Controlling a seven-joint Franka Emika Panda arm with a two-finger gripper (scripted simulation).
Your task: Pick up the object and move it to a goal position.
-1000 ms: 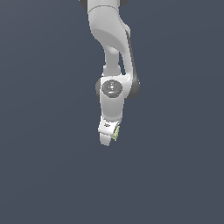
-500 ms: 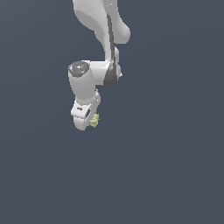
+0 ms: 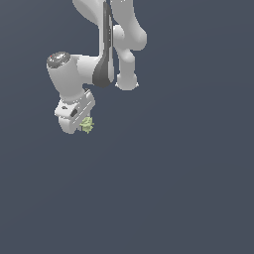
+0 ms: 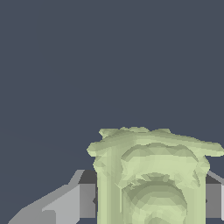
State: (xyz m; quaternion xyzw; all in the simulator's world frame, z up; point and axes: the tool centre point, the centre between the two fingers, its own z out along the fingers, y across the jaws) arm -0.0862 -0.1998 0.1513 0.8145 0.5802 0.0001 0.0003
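A flat dark blue-grey background (image 3: 188,188) is filling both views, with nothing else lying on it. The big white robot arm (image 3: 106,44) is reaching down from the top of the exterior view and bending toward the exterior view's left, where its round grey-capped joint (image 3: 59,59) is sitting. Below that joint the gripper (image 3: 82,126) is pointing down and a little toward the exterior view's right. It is squeezing the object (image 3: 88,124) — a small pale yellow-green lumpy piece — which is sticking out at the gripper's tip, up in the air. In the wrist view the object (image 4: 153,175) is looking huge and close, and the grey fingers (image 4: 85,199) are pressing against it on both sides, so the pincer is clamped on it.
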